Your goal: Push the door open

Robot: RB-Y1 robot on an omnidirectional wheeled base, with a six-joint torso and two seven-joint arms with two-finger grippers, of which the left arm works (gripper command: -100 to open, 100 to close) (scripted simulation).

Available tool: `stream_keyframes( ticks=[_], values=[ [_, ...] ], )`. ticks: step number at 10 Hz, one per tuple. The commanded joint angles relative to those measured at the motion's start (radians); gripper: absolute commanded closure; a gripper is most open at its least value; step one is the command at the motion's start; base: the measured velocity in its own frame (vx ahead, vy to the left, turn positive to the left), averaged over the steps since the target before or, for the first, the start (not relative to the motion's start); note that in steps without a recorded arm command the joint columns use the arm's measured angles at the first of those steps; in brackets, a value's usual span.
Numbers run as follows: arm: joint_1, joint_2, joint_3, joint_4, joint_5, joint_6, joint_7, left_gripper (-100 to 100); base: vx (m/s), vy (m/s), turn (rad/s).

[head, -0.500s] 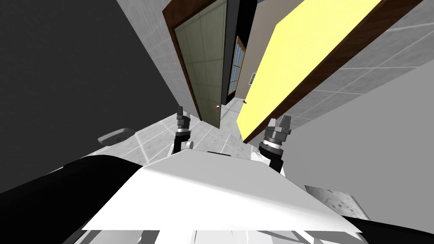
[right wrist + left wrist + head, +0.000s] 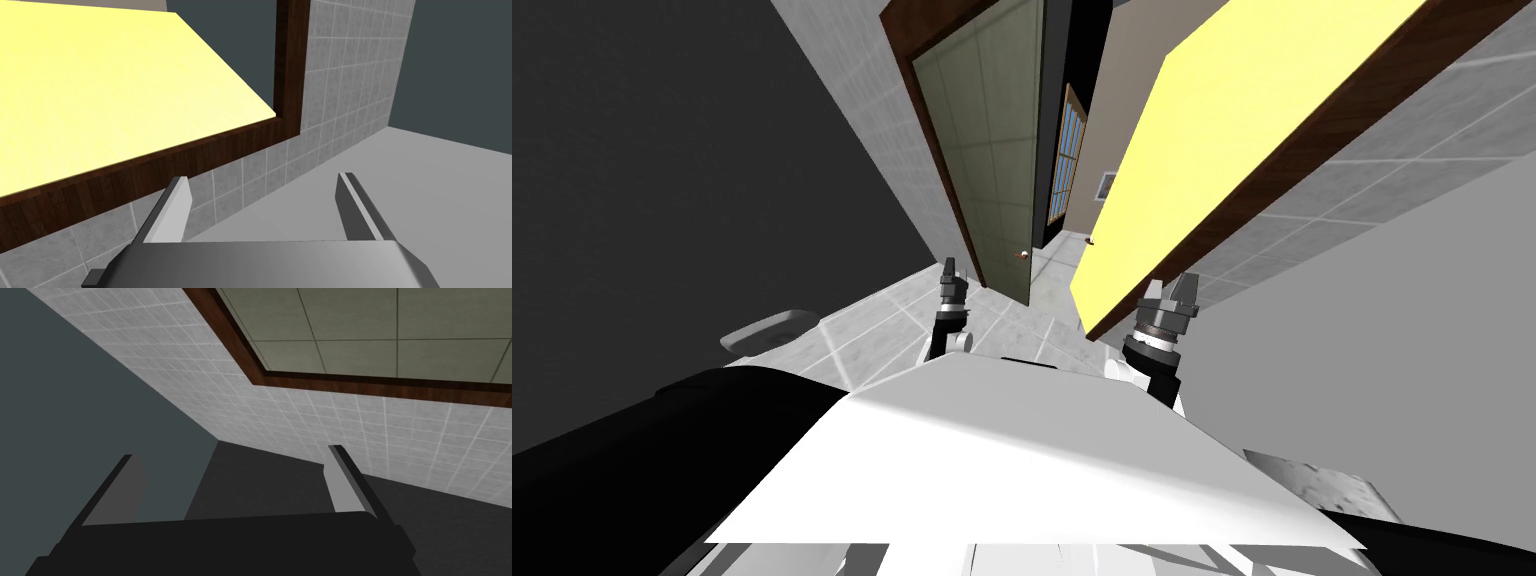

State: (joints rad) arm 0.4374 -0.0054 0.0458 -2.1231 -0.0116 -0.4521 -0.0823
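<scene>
our left pincer [image 2: 948, 268] gaped wide and held nothing; the grey-green door [image 2: 992, 150], set in a dark brown frame [image 2: 350, 383], stood just ahead of it, untouched, the knob [image 2: 1025, 255] beyond to its right; our right pincer [image 2: 1180, 290], equally wide and empty, faced a tiled wall [image 2: 330, 100] beside a yellow door [image 2: 100, 90]

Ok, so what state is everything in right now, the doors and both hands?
green-grey door: knob edge free, seemingly ajar, no hand on it
yellow door: open, angled away from its brown frame
left hand: open, empty
right hand: open, empty
</scene>
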Motion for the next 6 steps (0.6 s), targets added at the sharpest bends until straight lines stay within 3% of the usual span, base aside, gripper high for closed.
stream_keyframes(
  ticks=[1, 6],
  values=[
    [-0.015, 0.009, -0.003, 0.035, 0.007, -0.008, 0.002, -100, 0.085, 0.030, -0.049],
    [-0.065, 0.032, -0.024, 0.163, 0.028, -0.037, 0.004, -100, 0.088, 0.040, -0.056]
  ],
)
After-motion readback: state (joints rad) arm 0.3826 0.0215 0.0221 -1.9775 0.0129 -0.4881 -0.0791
